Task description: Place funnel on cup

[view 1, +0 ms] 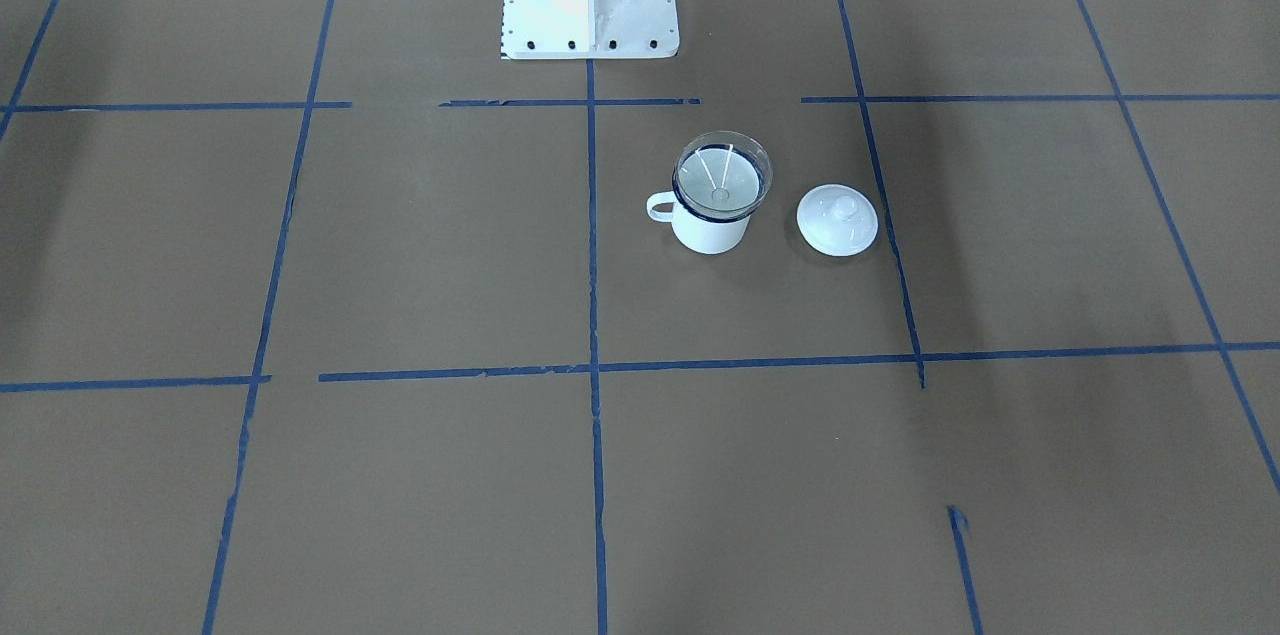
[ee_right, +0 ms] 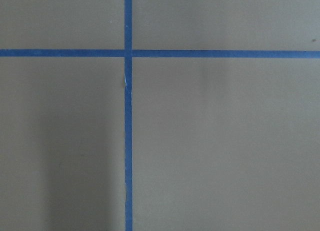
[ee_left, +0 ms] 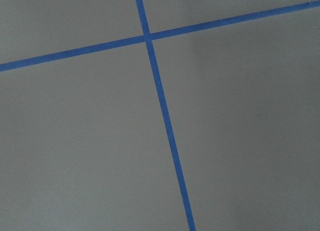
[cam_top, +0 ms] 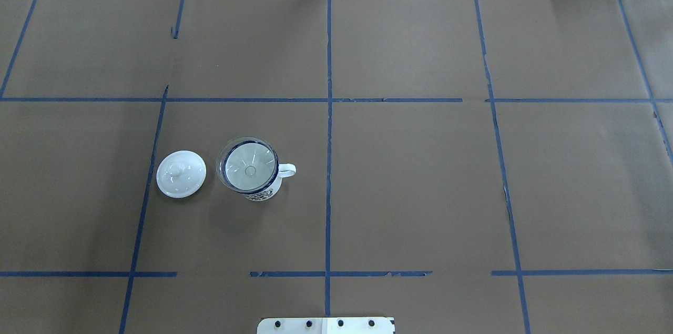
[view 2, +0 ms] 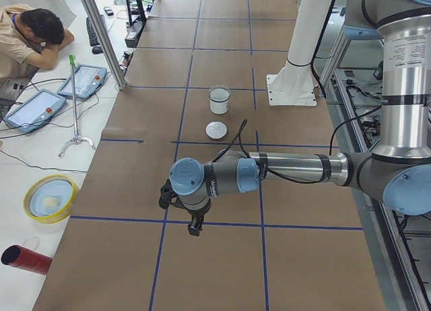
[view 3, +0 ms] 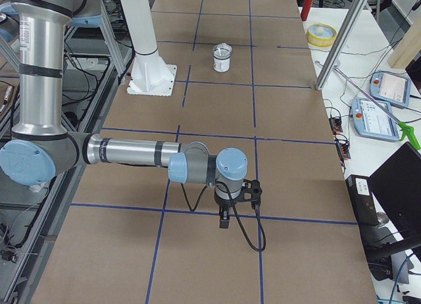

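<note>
The clear funnel [view 1: 722,173] sits upright in the mouth of the white enamel mug [view 1: 708,231], stem down inside, wide cone resting on the dark blue rim. Both show in the overhead view, funnel [cam_top: 248,163] on mug [cam_top: 264,193], and small in the side views [view 2: 219,101] [view 3: 222,59]. No gripper is near them. My left gripper [view 2: 195,227] hangs over the table far from the mug; it is open. My right gripper [view 3: 224,220] hangs over the opposite end; it is open. Both wrist views show only brown paper and blue tape.
A round white lid with a knob [view 1: 838,220] [cam_top: 181,173] lies flat beside the mug on my left. The robot's white base [view 1: 590,0] stands at the table's near edge. A yellow bowl [view 2: 50,198], teach pendants and a seated person [view 2: 27,38] are off the table's far side.
</note>
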Robot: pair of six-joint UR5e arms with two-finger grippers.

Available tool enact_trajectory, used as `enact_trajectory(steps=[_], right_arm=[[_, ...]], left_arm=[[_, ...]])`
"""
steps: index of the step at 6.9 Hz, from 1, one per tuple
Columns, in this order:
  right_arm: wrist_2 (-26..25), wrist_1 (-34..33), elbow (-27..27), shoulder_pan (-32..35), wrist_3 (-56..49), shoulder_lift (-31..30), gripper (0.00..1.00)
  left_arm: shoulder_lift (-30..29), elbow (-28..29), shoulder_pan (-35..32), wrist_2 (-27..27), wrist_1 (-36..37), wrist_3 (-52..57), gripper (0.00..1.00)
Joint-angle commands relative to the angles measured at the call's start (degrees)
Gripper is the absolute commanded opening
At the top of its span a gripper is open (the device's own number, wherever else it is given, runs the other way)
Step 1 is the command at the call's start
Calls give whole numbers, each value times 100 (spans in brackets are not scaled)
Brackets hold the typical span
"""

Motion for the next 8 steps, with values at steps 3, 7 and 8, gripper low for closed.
enact_trajectory(steps=[3,7,8], right_arm=[[0,0,0,0,0,0,100],[0,0,0,0,0,0,100],[0,0,0,0,0,0,100]], left_arm=[[-43,-186,-64,274,-28,-452,100],[45,-378,-81,292,-11,-453,100],[45,-327,-81,292,-11,-461,100]])
